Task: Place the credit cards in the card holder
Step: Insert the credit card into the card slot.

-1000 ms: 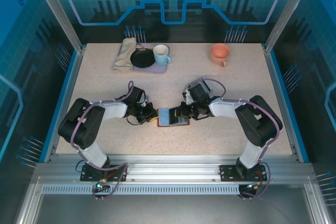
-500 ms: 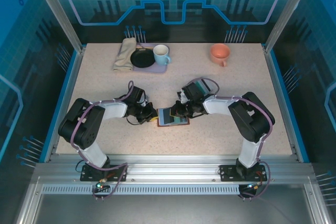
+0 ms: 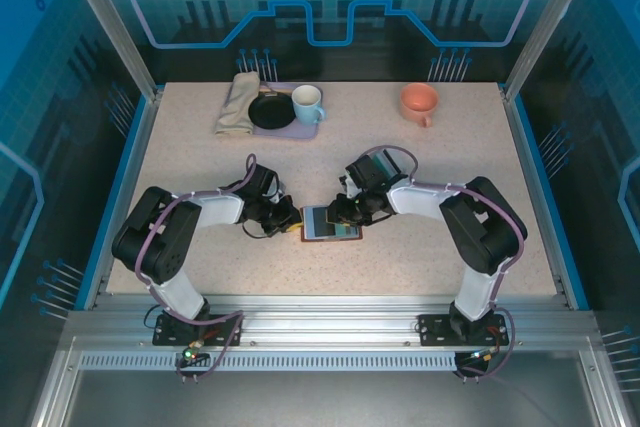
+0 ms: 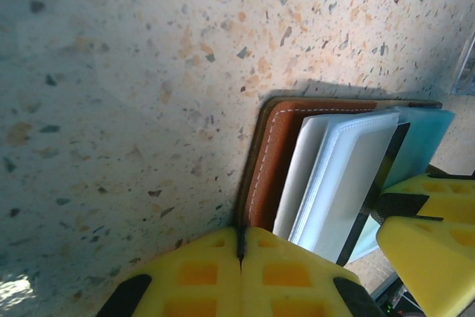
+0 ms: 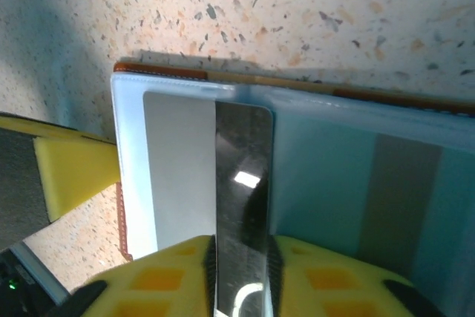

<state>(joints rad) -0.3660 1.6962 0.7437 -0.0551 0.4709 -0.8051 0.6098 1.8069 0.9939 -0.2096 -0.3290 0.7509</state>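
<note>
From above, the card holder (image 3: 335, 230) lies open at the middle of the desk (image 3: 420, 177), between both arms. Left wrist: the left end effector (image 4: 241, 246) pinches the holder's brown edge. Right wrist: the right end effector (image 5: 241, 257) is partly open at a dark credit card (image 5: 243, 176) over the clear sleeves.

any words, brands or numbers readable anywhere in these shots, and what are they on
No readable text in any view.
credit card: glossy dark face with glare, no print visible.
card holder: plain brown leather and clear sleeves, no lettering.
pale mug and orange mug: too small to tell.
back wall: gear and line graphics, no words.
</note>
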